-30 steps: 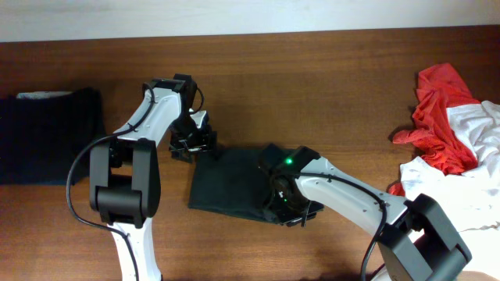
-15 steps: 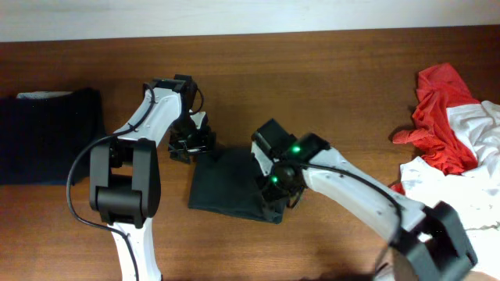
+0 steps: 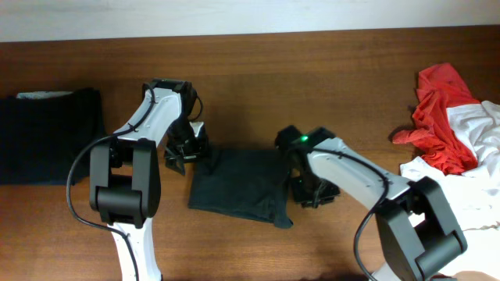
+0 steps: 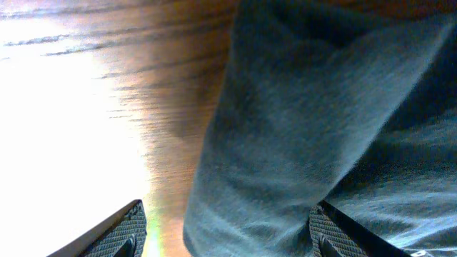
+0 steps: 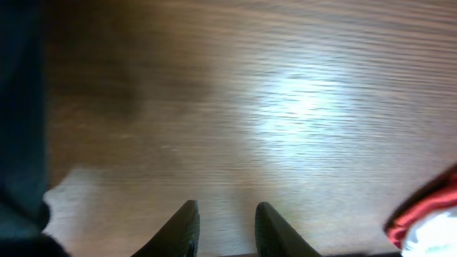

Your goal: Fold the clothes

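The left hand (image 4: 227, 232) stood spread astride a corner of the folded garment (image 3: 234, 187); the right hand (image 5: 225, 227), slightly parted and empty, hung over bare worktop (image 5: 300, 107) beside it. Pinching there unpinned, I reckoned, might drag the fold open.
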Controlling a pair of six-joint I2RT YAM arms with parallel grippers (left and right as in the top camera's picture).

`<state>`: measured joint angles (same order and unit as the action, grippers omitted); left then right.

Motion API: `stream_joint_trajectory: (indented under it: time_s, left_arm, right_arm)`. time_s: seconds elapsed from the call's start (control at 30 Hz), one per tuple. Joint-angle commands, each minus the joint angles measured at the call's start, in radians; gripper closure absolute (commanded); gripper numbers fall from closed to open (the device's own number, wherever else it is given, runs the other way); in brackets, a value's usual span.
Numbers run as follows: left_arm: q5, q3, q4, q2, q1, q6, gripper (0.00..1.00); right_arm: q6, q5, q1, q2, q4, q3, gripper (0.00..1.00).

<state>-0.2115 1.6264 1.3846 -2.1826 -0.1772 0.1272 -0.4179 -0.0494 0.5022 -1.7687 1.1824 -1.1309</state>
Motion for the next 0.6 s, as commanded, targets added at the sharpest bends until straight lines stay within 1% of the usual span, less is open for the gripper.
stream_joint_trajectory:
  time_s: [0.0, 0.07, 0.1, 0.13, 0.2, 0.27, 0.33, 0.4, 0.47, 0.57]
  left_arm:
    - [0.040, 0.018, 0.000, 0.021, 0.006, -0.012, 0.31]
    - [0.040, 0.068, -0.035, 0.053, 0.006, -0.012, 0.31]
    - [0.040, 0.111, -0.068, 0.074, 0.006, -0.012, 0.31]
    - [0.037, 0.156, -0.114, 0.093, 0.005, -0.012, 0.30]
    - [0.020, 0.198, -0.192, 0.113, 0.003, -0.013, 0.25]
    - [0.018, 0.201, -0.270, 0.112, -0.002, -0.013, 0.24]
    - [0.018, 0.191, -0.312, 0.091, -0.011, -0.013, 0.23]
    - [0.017, 0.187, -0.318, 0.062, -0.026, -0.069, 0.22]
    - [-0.002, 0.167, -0.315, 0.029, -0.046, -0.126, 0.16]
    - [-0.009, 0.122, -0.315, -0.006, -0.066, -0.163, 0.16]
  right_arm:
    - [0.029, 0.053, -0.068, 0.164, 0.022, -0.052, 0.71]
    - [0.047, 0.121, -0.082, 0.230, 0.011, -0.057, 0.69]
    - [0.047, 0.188, -0.086, 0.276, -0.003, -0.057, 0.65]
    - [0.049, 0.254, -0.084, 0.307, -0.016, -0.057, 0.64]
    - [0.088, 0.381, -0.077, 0.328, -0.041, -0.057, 0.64]
    - [0.108, 0.498, -0.058, 0.317, -0.077, -0.055, 0.64]
    - [0.111, 0.517, -0.029, 0.295, -0.107, -0.046, 0.64]
    - [0.112, 0.517, 0.008, 0.261, -0.130, -0.041, 0.64]
    - [0.111, 0.518, 0.038, 0.220, -0.148, -0.037, 0.64]
    - [0.111, 0.539, 0.079, 0.146, -0.163, -0.035, 0.64]
